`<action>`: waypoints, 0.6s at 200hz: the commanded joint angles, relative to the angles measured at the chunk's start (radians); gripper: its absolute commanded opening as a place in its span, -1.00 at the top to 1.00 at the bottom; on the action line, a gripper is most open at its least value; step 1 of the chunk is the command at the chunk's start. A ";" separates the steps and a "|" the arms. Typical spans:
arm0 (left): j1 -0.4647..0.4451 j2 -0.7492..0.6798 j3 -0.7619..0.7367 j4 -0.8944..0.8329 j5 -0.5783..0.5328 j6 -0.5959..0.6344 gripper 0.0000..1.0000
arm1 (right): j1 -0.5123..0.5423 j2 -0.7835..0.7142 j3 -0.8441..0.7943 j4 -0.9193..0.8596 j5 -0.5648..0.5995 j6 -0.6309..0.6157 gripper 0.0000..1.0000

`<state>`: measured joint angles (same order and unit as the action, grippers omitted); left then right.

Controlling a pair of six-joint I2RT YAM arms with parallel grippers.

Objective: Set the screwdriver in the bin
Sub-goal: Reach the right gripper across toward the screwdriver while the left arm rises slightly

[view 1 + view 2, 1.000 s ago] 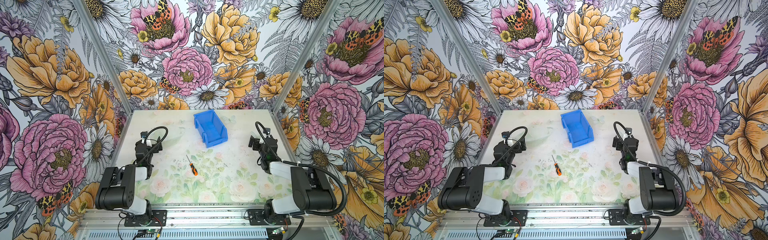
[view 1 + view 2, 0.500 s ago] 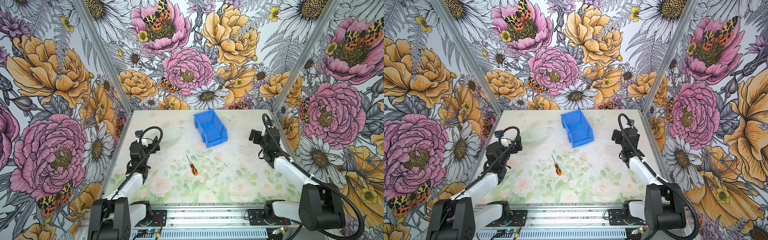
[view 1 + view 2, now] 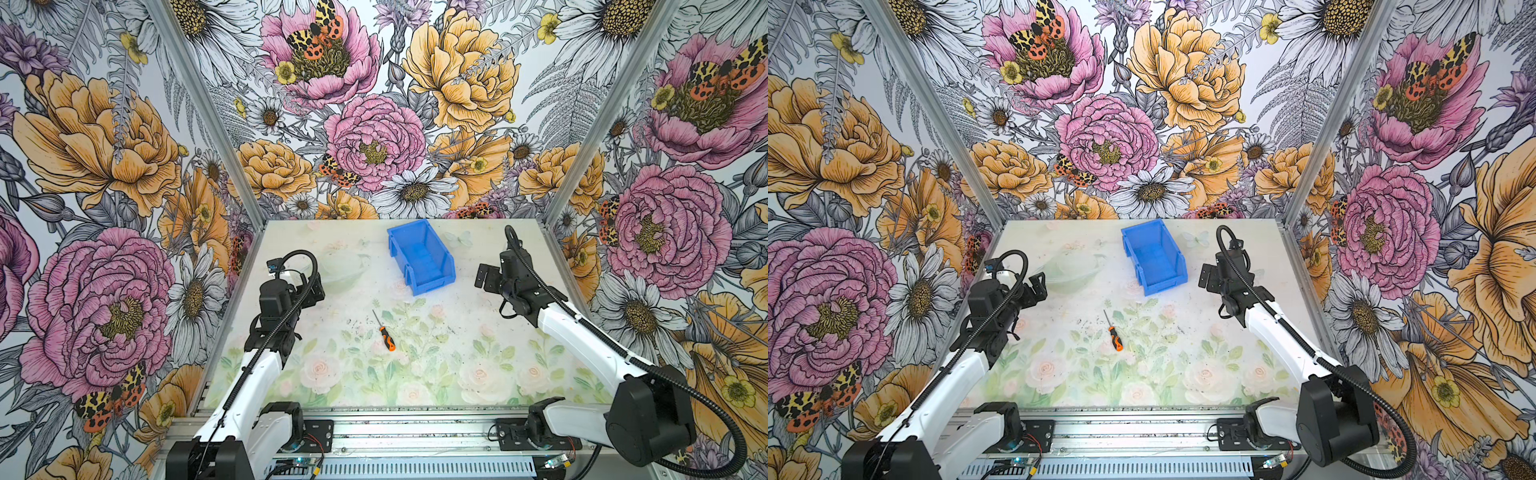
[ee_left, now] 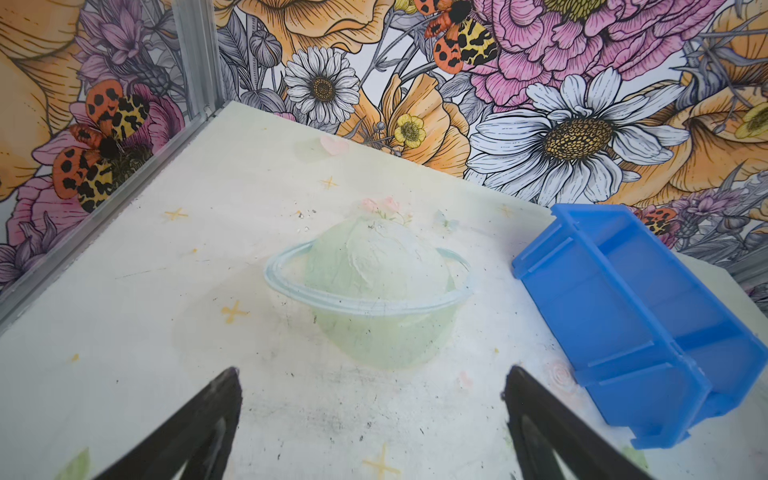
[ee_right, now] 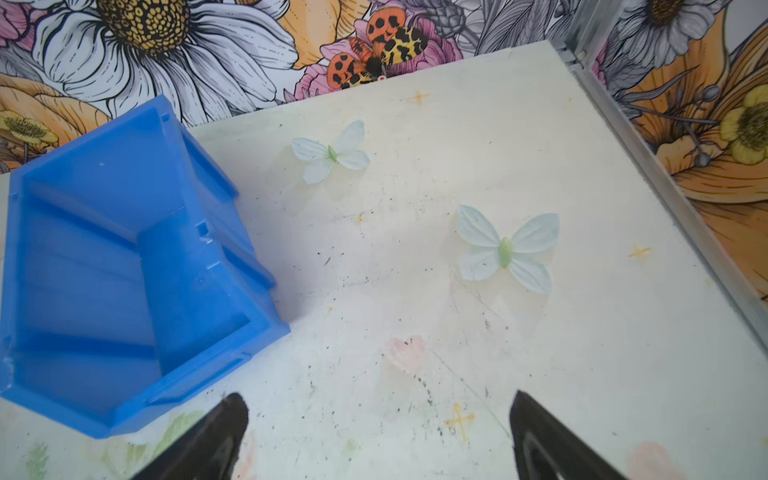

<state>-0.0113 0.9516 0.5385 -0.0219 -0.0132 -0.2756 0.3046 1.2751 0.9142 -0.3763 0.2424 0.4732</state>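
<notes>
Screwdriver [image 3: 385,333] lies flat on tabletop [image 3: 457,374], mid-scene, shaft pointing to the back and slightly left. Bin [image 3: 432,282] stands farther back, apart from it. Left gripper [image 4: 372,382] spread wide, holding nothing, left of bin. Right gripper [image 5: 376,403] likewise, right of bin.

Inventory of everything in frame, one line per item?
screwdriver: 1, orange-and-black handle, silver shaft; flat on the table, mid-table, in front of the bin.
bin: 1, blue; towards the back of the table, empty, apart from the screwdriver.
table: 1, pale floral print; cell floor.
walls: 3, bold floral print; left, back, right.
left arm, right arm: 2, white and black; reaching in from the front corners.
left gripper: 1, black; open, empty, left of the bin.
right gripper: 1, black; open, empty, right of the bin.
</notes>
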 commanded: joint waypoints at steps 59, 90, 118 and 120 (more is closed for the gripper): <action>-0.022 0.037 0.084 -0.224 0.027 -0.131 -0.97 | 0.258 0.106 0.119 -0.157 -0.011 0.114 -0.99; -0.027 0.043 0.089 -0.245 0.038 -0.137 -0.97 | 0.329 0.141 0.133 -0.162 -0.028 0.116 -0.99; -0.030 0.048 0.089 -0.245 0.039 -0.139 -0.97 | 0.384 0.185 0.154 -0.162 -0.054 0.105 -0.99; -0.030 0.048 0.089 -0.245 0.040 -0.137 -0.97 | 0.388 0.188 0.156 -0.161 -0.056 0.103 -0.99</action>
<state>-0.0319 0.9932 0.6033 -0.2489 0.0025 -0.3958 0.6540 1.4258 1.0279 -0.5243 0.2123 0.5690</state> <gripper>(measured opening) 0.986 0.995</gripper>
